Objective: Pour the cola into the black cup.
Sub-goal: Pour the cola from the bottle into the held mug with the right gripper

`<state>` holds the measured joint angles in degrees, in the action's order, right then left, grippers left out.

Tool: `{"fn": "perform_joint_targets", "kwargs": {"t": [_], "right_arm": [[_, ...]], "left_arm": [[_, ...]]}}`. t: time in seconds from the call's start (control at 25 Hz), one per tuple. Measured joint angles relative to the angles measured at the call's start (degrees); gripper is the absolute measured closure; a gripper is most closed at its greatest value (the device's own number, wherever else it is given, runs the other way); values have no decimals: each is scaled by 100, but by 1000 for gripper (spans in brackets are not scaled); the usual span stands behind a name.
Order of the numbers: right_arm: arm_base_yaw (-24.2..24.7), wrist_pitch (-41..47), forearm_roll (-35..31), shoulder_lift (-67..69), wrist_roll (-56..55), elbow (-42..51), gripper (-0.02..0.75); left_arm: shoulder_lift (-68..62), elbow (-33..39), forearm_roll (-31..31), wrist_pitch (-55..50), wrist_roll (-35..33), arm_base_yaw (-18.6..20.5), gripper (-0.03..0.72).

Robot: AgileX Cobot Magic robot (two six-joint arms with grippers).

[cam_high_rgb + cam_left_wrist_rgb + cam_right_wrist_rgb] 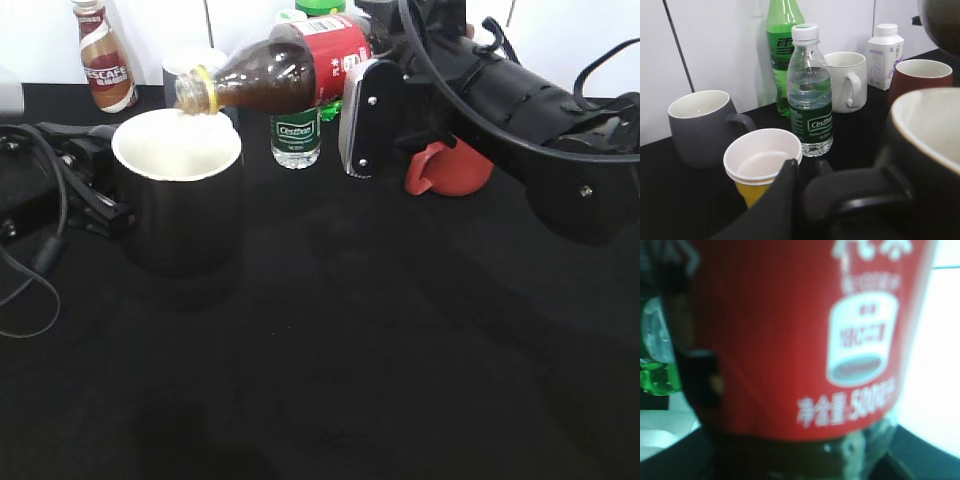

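The cola (275, 72), a clear bottle of dark liquid with a red label, is held tilted almost level by my right gripper (362, 112), which is shut on its body. Its open mouth points left, just above the far rim of the black cup (182, 215). I see no stream. The red label fills the right wrist view (790, 340). My left gripper (105, 205) is at the cup's left side. In the left wrist view its finger (812, 197) is closed against the black loop handle, and the cup (935, 170) with its white inside is at the right.
Behind the cup stand a water bottle (810, 95), green soda bottle (782, 55), grey mug (702, 125), paper cup (762, 160), white mug (845, 80), dark red mug (450, 170) and white bottle (885, 50). A coffee bottle (105, 55) is at the back left. Cables lie at the left.
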<state>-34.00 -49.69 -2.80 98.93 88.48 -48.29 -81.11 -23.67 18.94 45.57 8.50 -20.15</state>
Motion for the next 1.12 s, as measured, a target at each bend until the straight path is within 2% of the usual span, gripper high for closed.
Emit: {"fn": "perform_joint_targets", "kwargs": {"t": [1.12], "right_arm": [[0,-202,39,0,384,-6,351]], "left_arm": [[-4,0,5,-1,-29,0,625]]}}
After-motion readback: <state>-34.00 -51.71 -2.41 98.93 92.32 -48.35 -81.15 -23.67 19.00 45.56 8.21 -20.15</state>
